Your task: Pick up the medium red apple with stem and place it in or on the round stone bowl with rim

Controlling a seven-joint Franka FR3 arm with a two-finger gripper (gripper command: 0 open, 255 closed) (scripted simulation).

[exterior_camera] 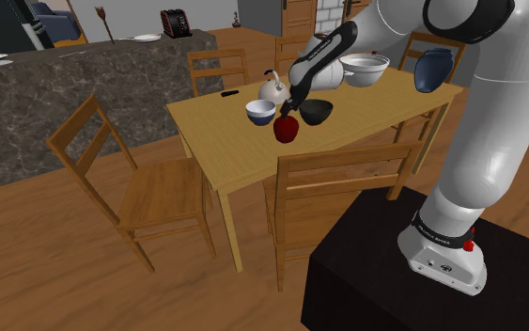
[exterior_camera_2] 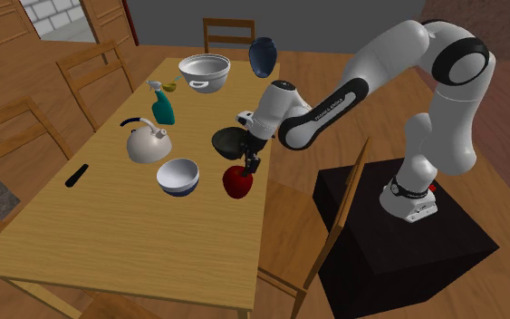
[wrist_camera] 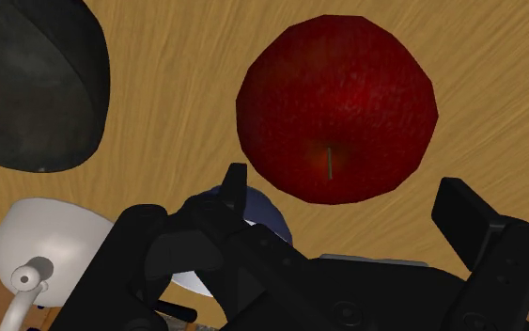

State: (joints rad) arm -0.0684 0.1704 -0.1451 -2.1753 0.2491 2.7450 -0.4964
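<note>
Big wooden table (exterior_camera: 225, 141) takes the middle of the shoulder view, and the arm (exterior_camera: 492, 113) sweeps in from the lower right, reaching up and left across it. The dark bowl (exterior_camera: 317, 111) sits just right of frame centre, close beside the fruit, which should make for a short carry! The apple (exterior_camera: 287, 129) rests on the table just below and left of that bowl, stem facing the wrist camera. And the gripper (exterior_camera: 294, 103) hangs right over it, pointing down, fingers (wrist_camera: 459, 212) spread wide and clasping nothing. I'd say it's lined up to straddle the apple before the squeeze.
</note>
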